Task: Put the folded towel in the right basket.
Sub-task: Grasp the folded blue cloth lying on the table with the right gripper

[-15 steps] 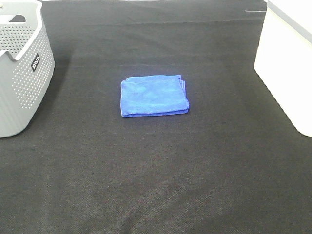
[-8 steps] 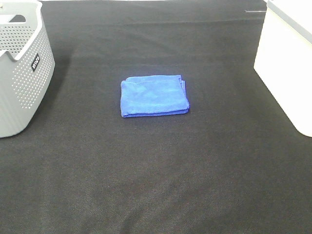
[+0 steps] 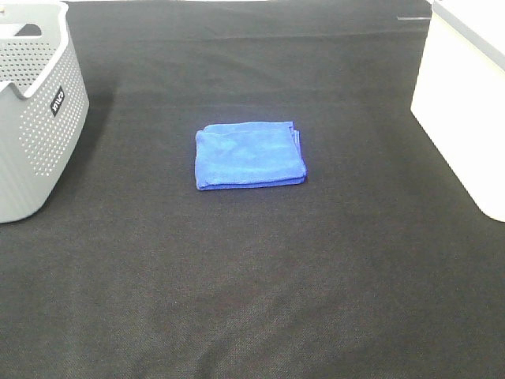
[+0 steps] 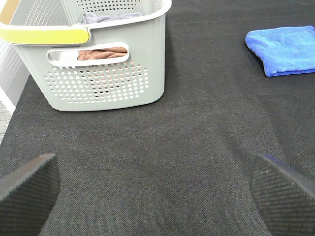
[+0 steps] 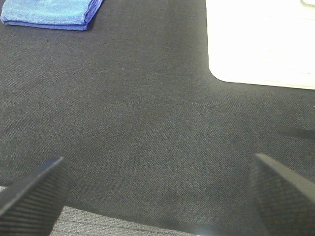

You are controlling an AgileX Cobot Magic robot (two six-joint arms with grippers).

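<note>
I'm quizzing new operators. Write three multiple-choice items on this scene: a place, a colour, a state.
1. Where is the folded towel? A in a basket; B on the black cloth; C held in a gripper.
2. What colour is the right basket? A grey; B blue; C white.
3. The left gripper is: A open; B shut on the towel; C shut on a handle.
Answers: B, it lies flat on the cloth; C, its wall is white; A, its jaws stand wide apart, empty.

Grey perforated basket (image 3: 39, 134) at the left, brown cloth (image 4: 100, 52) inside it, black woven table cover (image 3: 252, 276).
</note>
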